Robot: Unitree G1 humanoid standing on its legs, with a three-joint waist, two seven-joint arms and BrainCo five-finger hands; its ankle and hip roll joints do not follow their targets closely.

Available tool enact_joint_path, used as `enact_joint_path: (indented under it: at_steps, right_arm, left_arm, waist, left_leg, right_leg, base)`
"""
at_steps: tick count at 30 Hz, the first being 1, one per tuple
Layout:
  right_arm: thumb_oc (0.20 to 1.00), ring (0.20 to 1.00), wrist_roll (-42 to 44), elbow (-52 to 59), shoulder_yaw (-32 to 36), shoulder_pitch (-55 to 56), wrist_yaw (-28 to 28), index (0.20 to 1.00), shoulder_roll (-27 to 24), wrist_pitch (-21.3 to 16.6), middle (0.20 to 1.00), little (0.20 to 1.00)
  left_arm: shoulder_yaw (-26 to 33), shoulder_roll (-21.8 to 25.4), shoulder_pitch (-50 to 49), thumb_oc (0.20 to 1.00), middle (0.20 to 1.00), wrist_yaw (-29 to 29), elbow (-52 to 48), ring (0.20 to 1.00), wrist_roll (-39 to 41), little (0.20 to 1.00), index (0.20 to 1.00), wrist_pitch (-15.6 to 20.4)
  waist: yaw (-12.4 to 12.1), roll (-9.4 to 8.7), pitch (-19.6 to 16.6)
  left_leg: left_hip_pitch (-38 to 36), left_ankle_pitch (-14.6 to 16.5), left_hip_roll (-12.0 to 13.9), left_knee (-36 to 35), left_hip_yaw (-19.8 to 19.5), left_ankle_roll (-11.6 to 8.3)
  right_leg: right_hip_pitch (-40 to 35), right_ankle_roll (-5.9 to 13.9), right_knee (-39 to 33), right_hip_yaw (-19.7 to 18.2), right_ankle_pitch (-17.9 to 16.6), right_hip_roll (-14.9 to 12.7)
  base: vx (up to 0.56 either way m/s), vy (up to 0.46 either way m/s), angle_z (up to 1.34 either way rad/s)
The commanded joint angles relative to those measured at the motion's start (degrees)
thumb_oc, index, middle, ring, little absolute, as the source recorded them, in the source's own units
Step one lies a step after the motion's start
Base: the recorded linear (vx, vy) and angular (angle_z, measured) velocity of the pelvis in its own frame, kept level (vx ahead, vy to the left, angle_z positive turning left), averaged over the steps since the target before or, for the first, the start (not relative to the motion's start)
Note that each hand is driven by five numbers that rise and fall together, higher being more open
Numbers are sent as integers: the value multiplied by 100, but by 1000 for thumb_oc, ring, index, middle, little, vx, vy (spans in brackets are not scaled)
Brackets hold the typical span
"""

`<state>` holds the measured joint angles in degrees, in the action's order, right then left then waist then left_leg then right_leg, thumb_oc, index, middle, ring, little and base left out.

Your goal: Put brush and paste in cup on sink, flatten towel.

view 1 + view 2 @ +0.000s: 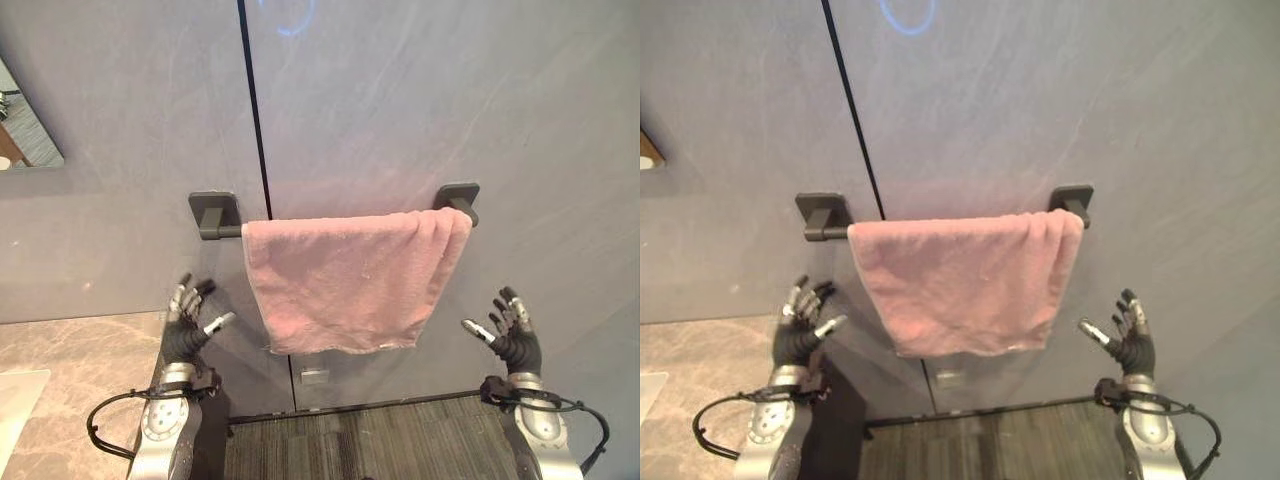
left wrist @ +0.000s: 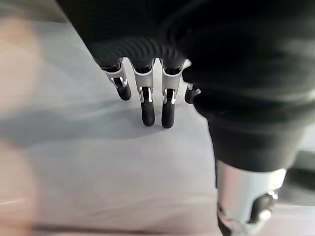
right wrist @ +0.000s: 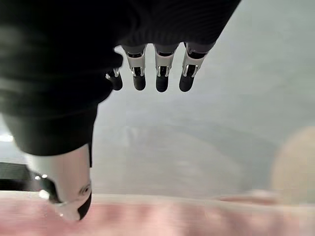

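Here both hands — left hand (image 1: 186, 325), right hand (image 1: 512, 335) — seemingly flank towel (image 1: 350, 285), fingers spread.

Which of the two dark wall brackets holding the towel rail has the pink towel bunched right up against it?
The bracket on the robot's right: the pink towel gathers right up to it, while the bracket on the robot's left has bare rail beside it.

Hanging over the rail (image 1: 340, 217) on the wall (image 1: 400, 100): the towel (image 1: 350, 285), bunching toward the rail's right bracket (image 1: 458, 200) and leaving the left bracket (image 1: 213, 213) bare. Hovering below and left of the towel, apart from it: the left hand (image 1: 188, 322), fingers spreading. Hovering below and right of the towel, also apart: the right hand (image 1: 510, 330), fingers spreading. Lying at lower left under the left arm: the countertop (image 1: 70, 370).
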<state>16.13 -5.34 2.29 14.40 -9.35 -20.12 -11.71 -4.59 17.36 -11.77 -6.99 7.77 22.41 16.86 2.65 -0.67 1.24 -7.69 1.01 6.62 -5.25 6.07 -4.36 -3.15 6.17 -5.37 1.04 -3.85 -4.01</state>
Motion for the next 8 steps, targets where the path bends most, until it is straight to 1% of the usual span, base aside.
enact_joint_path:
  at_steps: [1, 5, 8]
  right_arm:
    - [1000, 1000, 72, -286, -50, -186, 171, 1000, 11, 14, 1000, 1000]
    - [1000, 1000, 33, -828, -367, -240, 327, 1000, -5, 182, 1000, 1000]
    - [1000, 1000, -21, -1098, -574, -289, 397, 1000, -32, 242, 1000, 1000]
  left_arm:
    - [-86, 236, 127, 1000, 1000, 145, 496, 1000, -341, 1000, 1000, -7]
    - [-288, 174, 171, 1000, 1000, 208, 1307, 1000, -438, 1000, 1000, -181]
    - [-387, 171, 258, 1000, 1000, 190, 1653, 1000, -598, 1000, 1000, -237]
  waist:
    - [69, -166, -60]
    - [71, -154, -23]
    - [71, -145, 0]
  left_leg:
    - [235, -284, -7, 25, -112, -15]
    - [305, -332, -5, 25, -129, -35]
    - [369, -355, 0, 25, -137, -56]
  right_leg:
    - [-89, 82, 139, -19, 239, -23]
    - [-55, 97, 107, -3, 193, -30]
    - [-25, 109, 73, 6, 164, -45]
  base:
    - [0, 0, 0]
    - [0, 0, 0]
    - [-24, 1, 0]
